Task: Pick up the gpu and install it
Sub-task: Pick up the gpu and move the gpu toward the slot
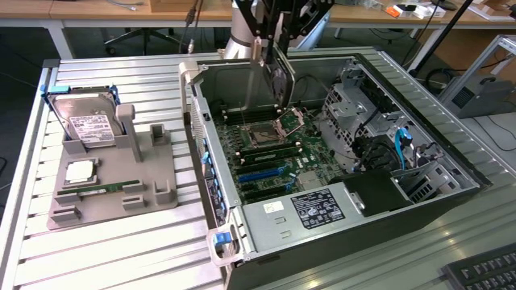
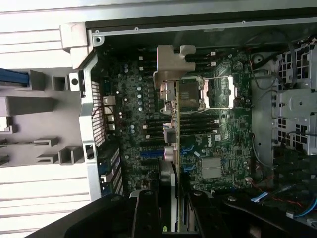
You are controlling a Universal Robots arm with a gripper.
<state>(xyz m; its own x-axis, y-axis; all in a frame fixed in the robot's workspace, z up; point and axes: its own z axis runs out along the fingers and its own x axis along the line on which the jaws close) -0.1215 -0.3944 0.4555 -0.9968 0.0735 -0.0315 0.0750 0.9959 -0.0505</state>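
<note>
Ribbed metal table (image 1: 121, 254) — behind it wooden desks (image 1: 81, 9), dark floor (image 1: 24, 45), a chair base (image 1: 144, 37)

Motherboard (image 2: 233, 124): white "DELL" lettering, near CPU socket (image 2: 205, 92). Power-supply label (image 1: 321, 207) and hard-drive label (image 1: 89, 128): print illegible.

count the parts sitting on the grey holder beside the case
3: the hard drive at the far end of the grey holder, a square silver chip in its middle, a narrow green RAM stick in front of it. None seems hidden.
</note>
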